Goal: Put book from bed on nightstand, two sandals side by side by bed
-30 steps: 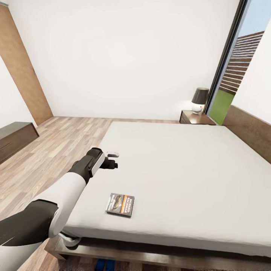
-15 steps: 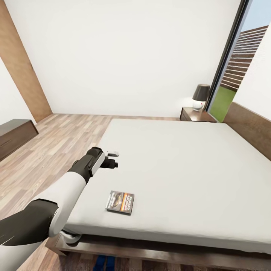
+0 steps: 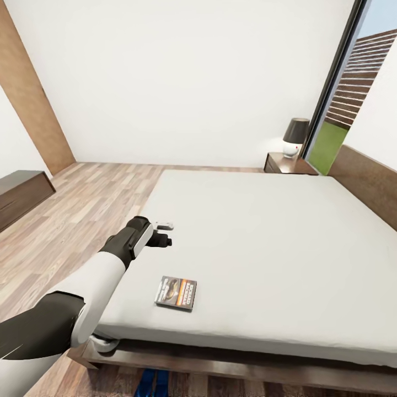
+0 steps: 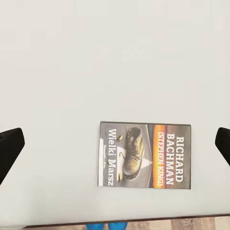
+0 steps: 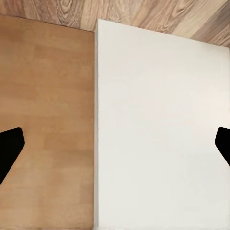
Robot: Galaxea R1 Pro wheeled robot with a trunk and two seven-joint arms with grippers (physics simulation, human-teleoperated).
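Book point(image 3: 176, 293) flat on bed point(image 3: 286, 248), apparently untouched

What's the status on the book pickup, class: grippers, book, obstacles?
Left gripper open, above the bed. Right gripper open, empty. Book flat near bed's foot edge, ungrasped. Nothing in the way.

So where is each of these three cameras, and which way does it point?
Head view: on the robot's head, looking down over the bed; its left arm and left gripper show.
Left wrist view: near the left gripper, facing the book; dark fingertips at both edges.
Right wrist view: facing a brown panel beside a white one; fingertips show.
Shared: head and left wrist views both show the book.
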